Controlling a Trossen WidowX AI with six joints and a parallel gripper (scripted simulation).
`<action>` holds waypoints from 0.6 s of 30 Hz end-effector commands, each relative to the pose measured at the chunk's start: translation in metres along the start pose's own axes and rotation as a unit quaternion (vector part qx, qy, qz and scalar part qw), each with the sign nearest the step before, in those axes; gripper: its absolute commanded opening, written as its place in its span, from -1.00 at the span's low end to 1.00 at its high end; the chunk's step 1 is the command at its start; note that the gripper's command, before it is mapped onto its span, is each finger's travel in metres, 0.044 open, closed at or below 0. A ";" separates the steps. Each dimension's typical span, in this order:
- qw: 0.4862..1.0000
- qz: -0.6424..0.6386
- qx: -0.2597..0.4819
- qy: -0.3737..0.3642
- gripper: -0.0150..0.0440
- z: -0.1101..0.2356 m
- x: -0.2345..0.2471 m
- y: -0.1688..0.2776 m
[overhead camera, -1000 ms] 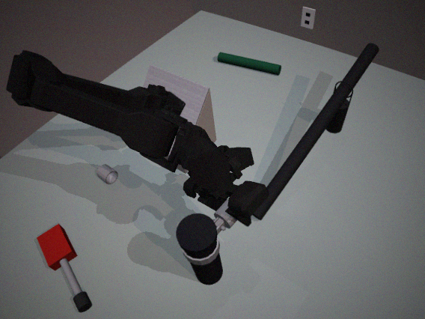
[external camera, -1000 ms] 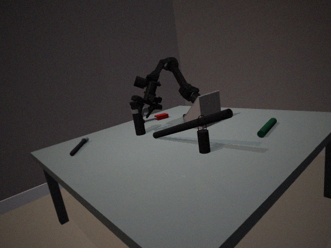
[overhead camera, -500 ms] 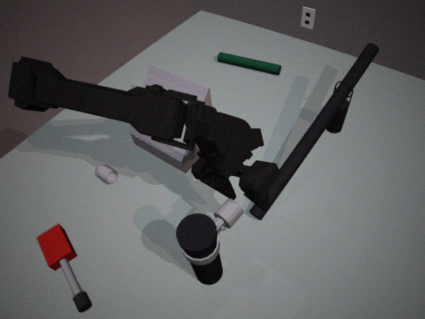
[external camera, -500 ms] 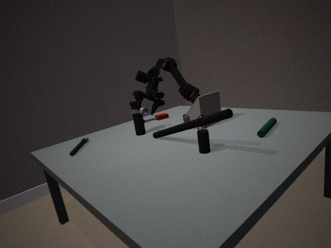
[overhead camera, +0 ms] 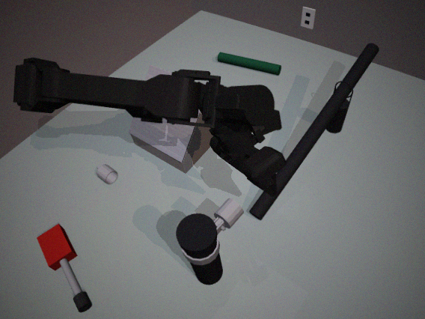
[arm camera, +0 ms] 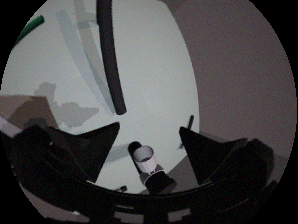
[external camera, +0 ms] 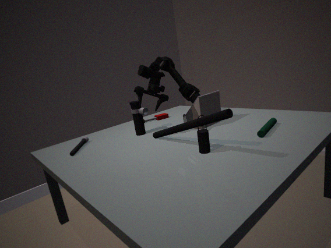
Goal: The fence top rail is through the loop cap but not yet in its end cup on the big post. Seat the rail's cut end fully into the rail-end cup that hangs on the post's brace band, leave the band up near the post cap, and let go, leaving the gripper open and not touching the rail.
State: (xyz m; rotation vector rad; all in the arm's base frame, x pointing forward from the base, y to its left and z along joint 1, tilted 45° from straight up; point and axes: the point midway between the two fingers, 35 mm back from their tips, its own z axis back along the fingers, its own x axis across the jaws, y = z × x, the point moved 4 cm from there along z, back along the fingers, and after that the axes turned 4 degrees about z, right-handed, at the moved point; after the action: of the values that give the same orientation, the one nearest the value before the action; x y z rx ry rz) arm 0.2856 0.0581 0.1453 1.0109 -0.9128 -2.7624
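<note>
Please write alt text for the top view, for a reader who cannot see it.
The open claw hangs over the dark rail, whose cut end lies beside, not inside, the pale cup on the big post.

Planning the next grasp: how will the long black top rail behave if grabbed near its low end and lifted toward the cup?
The top rail looks straight and stiff, so it likely moves as one piece. It runs through the loop cap on the small post, so it would probably pivot and slide there. Being round and smooth, it may slip or roll in the jaws.
</note>
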 end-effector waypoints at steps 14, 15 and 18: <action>0.875 -0.484 -0.006 -0.003 1.00 0.065 0.000 -0.089; 0.866 -0.501 -0.006 -0.002 1.00 0.067 0.001 -0.091; 0.833 -0.553 -0.007 0.000 1.00 0.073 0.002 -0.097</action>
State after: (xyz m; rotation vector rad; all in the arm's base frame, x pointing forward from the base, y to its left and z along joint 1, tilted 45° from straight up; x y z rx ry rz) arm 0.2716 0.1242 0.1362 1.4890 -0.6424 -3.2841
